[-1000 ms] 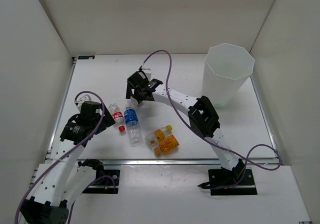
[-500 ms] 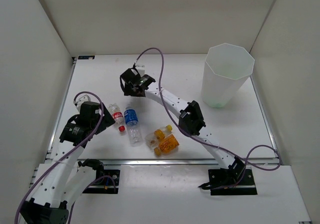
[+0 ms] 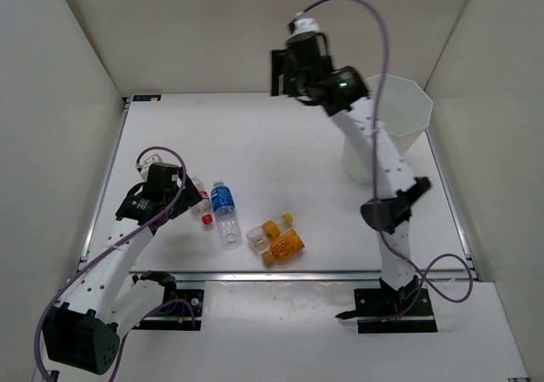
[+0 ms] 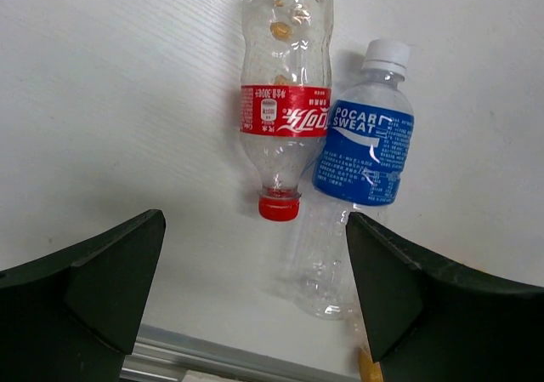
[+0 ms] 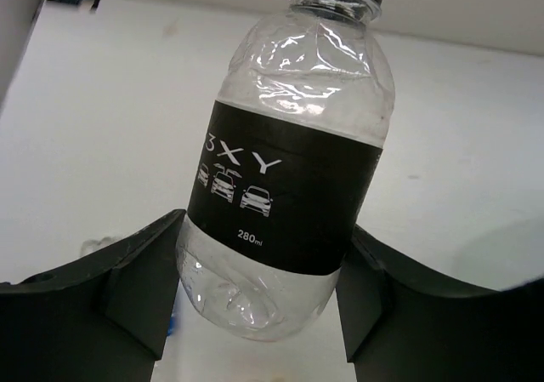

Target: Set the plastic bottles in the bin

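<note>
— How's the light?
— Bright, even, from overhead. The white tabletop [image 3: 280, 144] is nearly washed out in the top view; shadows under the arms [image 3: 110, 254] are faint and soft-edged.
— Glare?
— Small highlights on the crinkled plastic of the dark-label bottle [image 5: 285, 178]; its print reads sharp, the tabletop behind it is soft.
— And the left wrist view?
— The red-label bottle [image 4: 285, 101] is crisp, with a thin grey shadow. The fingers [image 4: 85, 297] at the bottom corners are dark and blurred.
</note>
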{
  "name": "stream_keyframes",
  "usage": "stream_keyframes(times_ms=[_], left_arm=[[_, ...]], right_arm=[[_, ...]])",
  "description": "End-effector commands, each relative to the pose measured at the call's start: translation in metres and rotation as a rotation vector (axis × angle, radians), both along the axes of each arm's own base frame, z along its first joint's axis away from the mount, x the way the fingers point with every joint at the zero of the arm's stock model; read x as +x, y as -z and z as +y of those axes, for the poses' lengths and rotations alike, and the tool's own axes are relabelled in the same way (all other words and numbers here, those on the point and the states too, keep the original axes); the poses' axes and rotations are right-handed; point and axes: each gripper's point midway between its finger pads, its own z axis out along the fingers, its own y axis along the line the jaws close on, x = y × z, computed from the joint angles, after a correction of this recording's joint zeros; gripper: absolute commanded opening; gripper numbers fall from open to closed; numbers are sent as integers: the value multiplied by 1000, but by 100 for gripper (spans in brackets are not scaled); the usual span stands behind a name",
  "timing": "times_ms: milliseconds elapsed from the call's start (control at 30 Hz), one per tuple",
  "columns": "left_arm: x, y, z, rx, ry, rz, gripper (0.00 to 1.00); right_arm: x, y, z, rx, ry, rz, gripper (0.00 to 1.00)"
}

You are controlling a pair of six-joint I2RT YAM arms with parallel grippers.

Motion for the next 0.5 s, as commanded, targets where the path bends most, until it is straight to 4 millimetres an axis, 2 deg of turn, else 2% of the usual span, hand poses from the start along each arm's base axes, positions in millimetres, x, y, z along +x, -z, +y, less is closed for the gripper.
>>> stream_keyframes(times_ms=[0,33,67,100,133,167,200,233,267,333,367,433,467], left_arm=[[19,-12,-1,-14,-12,-66,99],[20,-10,-1,-10,-17,-60,98],[22,-6,-1,-10,-18,-52,99],[26,-8,-2,-14,-18,-58,99],[27,-4,-3,-14,-16,-46,99],[26,0,-2,-9,-17,-32,99],[30,-2,-1,-14,-33,-41,98],[31,0,-2,-11,-25,-42,98],[31,2,-2,-13,-26,-32,99],[37,3,-4,-24,-34,-39,99],[38,7,-4,-20,-35,-28,99],[44,11,-3,-17,-55,-36,99],[44,19,-3,-13,-56,-15,99]], right_arm=[[-15,-69,-108,-68,127,-122,22],[-8,-54,-129,-119,158,-100,23],[-10,-54,-157,-135,217,-105,23],[-21,-70,-174,-116,234,-140,23],[-14,-51,-196,-119,258,-101,24],[-18,-48,-234,-97,319,-86,24],[-24,-44,-240,-33,291,-70,23],[-26,-52,-260,40,291,-88,23],[-22,-37,-283,48,330,-63,23],[-28,-31,-295,20,322,-65,26],[-23,-23,-291,6,310,-57,29],[-19,-13,-293,-15,306,-33,43],[-16,-6,-298,-21,317,-8,51]])
